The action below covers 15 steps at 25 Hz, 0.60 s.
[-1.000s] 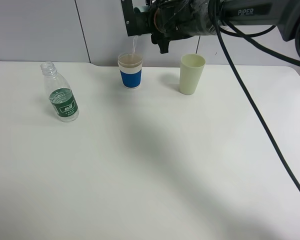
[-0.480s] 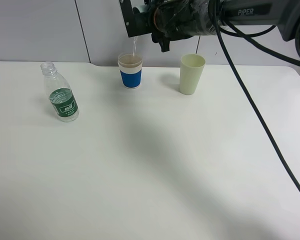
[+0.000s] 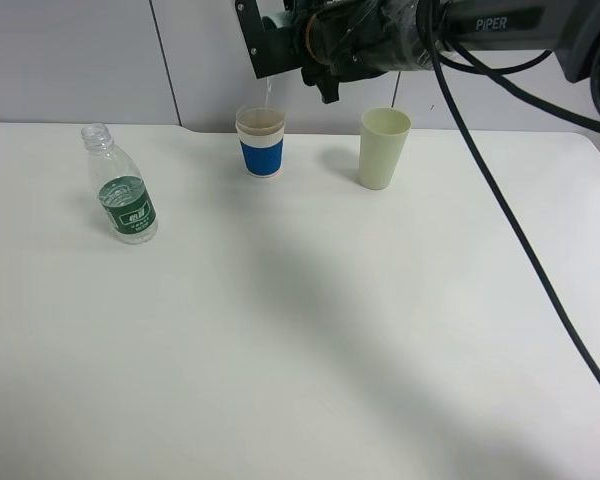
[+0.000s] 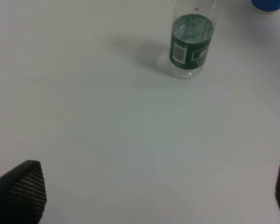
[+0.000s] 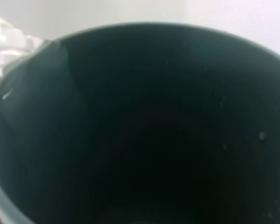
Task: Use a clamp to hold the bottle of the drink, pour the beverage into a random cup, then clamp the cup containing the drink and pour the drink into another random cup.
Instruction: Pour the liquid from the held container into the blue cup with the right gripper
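Observation:
My right gripper [image 3: 280,42] hangs tilted above the white cup with the blue sleeve [image 3: 261,142]. It is shut on the teal cup [image 5: 144,130], whose dark inside fills the right wrist view. A thin stream of clear beverage [image 3: 269,95] falls from it into the white cup; liquid shows at the teal rim [image 5: 11,39]. The uncapped bottle [image 3: 120,190] with the green label stands at the left of the table, also seen in the left wrist view [image 4: 191,42]. My left gripper [image 4: 149,200] is open, well back from the bottle, with nothing between its fingertips [image 4: 21,189].
A taller pale green cup [image 3: 383,148] stands upright to the right of the white cup, just under the right arm. A black cable [image 3: 520,240] trails from that arm across the right side of the white table [image 3: 300,330].
The right gripper's tip has barely moved while the stream keeps falling into the white cup. Bottle and cups have not moved.

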Motion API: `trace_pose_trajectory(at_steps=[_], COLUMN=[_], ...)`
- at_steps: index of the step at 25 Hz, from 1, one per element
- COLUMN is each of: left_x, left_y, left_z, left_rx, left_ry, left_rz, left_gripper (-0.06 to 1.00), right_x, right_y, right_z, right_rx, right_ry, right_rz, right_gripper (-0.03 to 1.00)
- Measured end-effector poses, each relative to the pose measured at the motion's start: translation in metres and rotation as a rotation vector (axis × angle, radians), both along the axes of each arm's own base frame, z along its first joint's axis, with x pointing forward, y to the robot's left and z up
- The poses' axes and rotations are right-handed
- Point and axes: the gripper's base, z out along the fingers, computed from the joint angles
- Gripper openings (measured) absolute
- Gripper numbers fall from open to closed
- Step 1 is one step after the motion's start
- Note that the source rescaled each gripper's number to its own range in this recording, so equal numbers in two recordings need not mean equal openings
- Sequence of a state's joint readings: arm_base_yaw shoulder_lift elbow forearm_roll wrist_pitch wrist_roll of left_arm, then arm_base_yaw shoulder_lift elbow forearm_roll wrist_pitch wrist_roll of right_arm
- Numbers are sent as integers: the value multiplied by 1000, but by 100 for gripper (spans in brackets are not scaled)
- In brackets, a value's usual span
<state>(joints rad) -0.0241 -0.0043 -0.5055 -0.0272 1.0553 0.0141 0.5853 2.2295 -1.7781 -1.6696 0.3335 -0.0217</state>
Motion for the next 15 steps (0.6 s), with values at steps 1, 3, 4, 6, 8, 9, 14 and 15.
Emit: trace_pose_trajectory(at_steps=[1,3,4,6,8,9,14,15], left_x=[0,0,0,0,0,0,0,0], left_y=[0,0,0,0,0,0,0,0], left_z=[0,0,0,0,0,0,0,0], left_rx=[0,0,0,0,0,0,0,0], left_ry=[0,0,0,0,0,0,0,0], left_rz=[0,0,0,0,0,0,0,0], left_gripper=[100,100,100,100,100,100,100,100], right_x=[0,0,0,0,0,0,-1,-1], right_y=[0,0,0,0,0,1,2,3], right_z=[0,0,0,0,0,0,0,0], right_rx=[-10,-34,-41,-50,-51,-52,-82,-88], right_ry=[-2,-8,-10,-13,-14,-14,-18,-19], right_rz=[3,11,14,18,22,24,56,67], right_gripper=[0,0,0,0,0,0,0,0])
